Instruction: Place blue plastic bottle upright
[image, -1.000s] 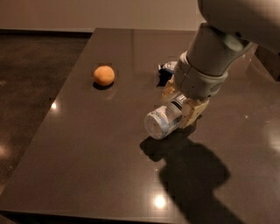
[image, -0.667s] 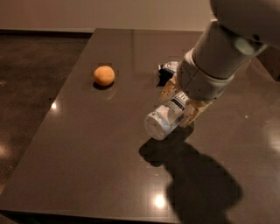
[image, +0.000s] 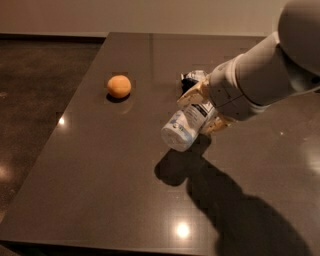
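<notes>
Fingers (image: 194, 95) of the gripper (image: 202, 112) clamp the blue plastic bottle (image: 182, 129), held tilted above the desk (image: 100, 175), right of the orange (image: 119, 86). Lifted; uprighting and set-down not yet done.

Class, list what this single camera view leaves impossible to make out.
All in the camera view:
1. Far end of the blue plastic bottle: hidden by the gripper clamping it over the table.
2. dark-and-white object behind the gripper: mostly covered, unidentifiable.
3. arm: cut off by the right edge.

Tool (image: 202, 111), holding clear blue-labelled plastic bottle (image: 184, 128), over dark desk (image: 100, 175): crumpled dark wrapper (image: 192, 77) just behind; round orange ball (image: 119, 86) well left; front open.
</notes>
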